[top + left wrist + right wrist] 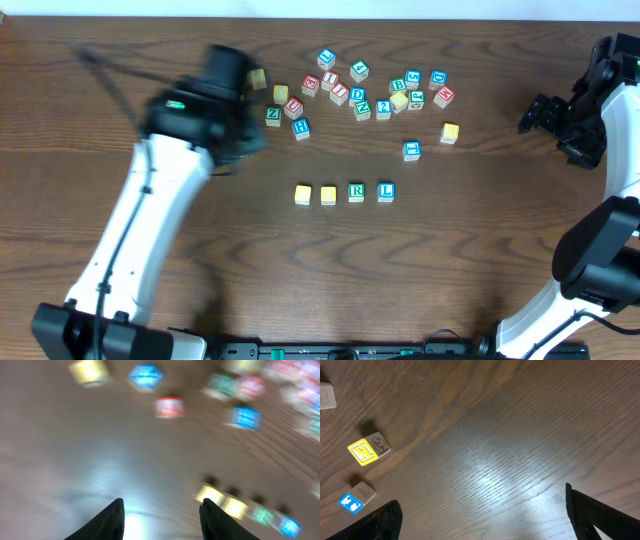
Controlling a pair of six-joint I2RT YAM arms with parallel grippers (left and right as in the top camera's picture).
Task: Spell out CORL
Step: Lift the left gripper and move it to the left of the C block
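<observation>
Four letter blocks stand in a row mid-table: two yellow blocks (303, 194) (328, 194), a green R block (356, 192) and a blue L block (386, 191). The row also shows blurred in the left wrist view (235, 507). My left gripper (161, 517) is open and empty, above bare table left of the row; its arm is blurred in the overhead view (215, 95). My right gripper (482, 517) is open and empty at the far right (545, 113).
A loose heap of letter blocks (360, 90) lies at the back centre. Single blocks lie apart: a yellow one (450, 132), a blue one (411, 150), a blue H block (301, 128). The right wrist view shows a yellow block (367, 450) and a blue one (356, 498).
</observation>
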